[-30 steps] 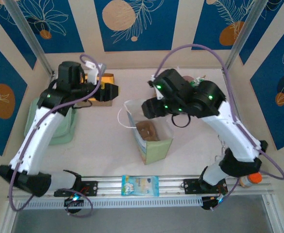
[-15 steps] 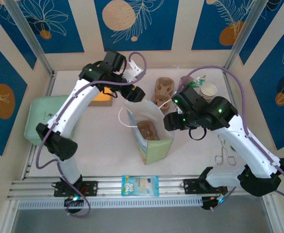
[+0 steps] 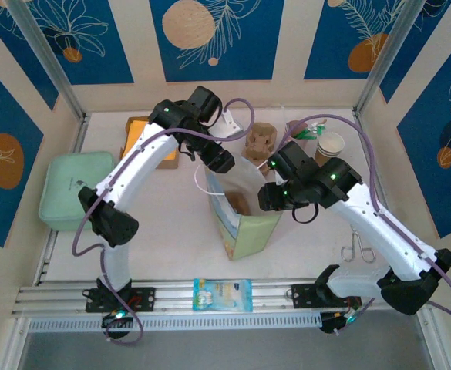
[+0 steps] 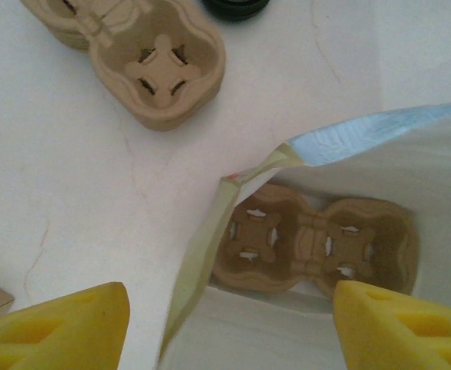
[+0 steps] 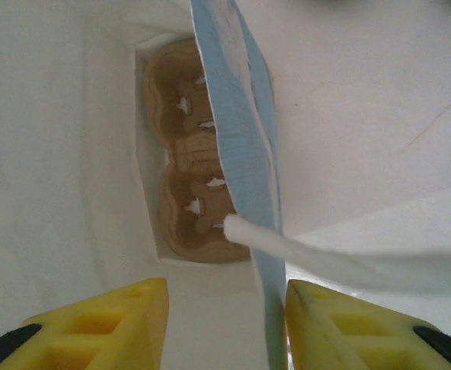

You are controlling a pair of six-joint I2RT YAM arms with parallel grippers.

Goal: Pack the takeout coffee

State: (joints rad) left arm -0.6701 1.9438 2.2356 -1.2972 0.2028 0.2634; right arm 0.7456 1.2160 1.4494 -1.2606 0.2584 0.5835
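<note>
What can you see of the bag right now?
The paper bag stands upright mid-table with its mouth open. Its outside is pale green with a light blue side, its inside is white, and it has a white handle. A brown pulp carrier lies flat on its bottom. The left claw and the right claw, both open, each straddle a wall at the rim. Whether they touch it cannot be told.

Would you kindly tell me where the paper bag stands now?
The paper bag stands open at the centre of the top view; the left gripper and the right gripper each straddle one of its walls, fingers open.
</note>
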